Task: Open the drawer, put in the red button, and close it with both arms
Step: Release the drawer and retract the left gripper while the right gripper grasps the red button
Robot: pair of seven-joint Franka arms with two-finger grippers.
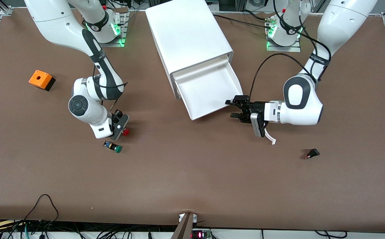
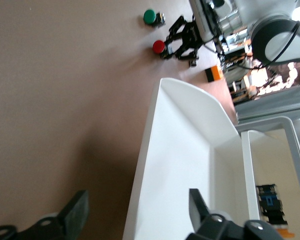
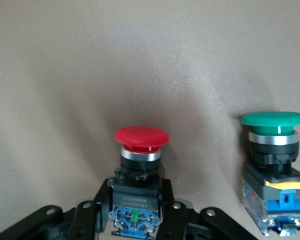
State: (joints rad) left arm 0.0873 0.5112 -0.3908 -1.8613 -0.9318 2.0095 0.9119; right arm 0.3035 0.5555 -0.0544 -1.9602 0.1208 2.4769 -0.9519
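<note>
The cabinet (image 1: 187, 36) stands in the middle of the worktop (image 1: 192, 179), and its drawer (image 1: 209, 91) is pulled out toward the front camera. The left pincer (image 1: 235, 109) sits just beside the drawer's outer corner, toward the left arm's end of the worktop, with its fingers (image 2: 77, 210) spread apart, released and gripping nothing; in the left wrist view they straddle the drawer's front wall (image 2: 140, 200). The red button (image 1: 126, 132) lies on the worktop toward the right arm's end, nearer to the front camera than the cabinet. The right pincer (image 1: 122, 127) is down on it, clenched around the button's dark body (image 3: 136, 200), with the red cap (image 3: 141, 136) sticking out past the fingertips. The green button (image 1: 114, 147) lies just beside the red one, slightly nearer the camera, apart from the pincer. An orange box (image 1: 41, 80) rests toward the right arm's end, well apart from the cabinet, and a small black part (image 1: 312, 153) lies toward the left arm's end.
</note>
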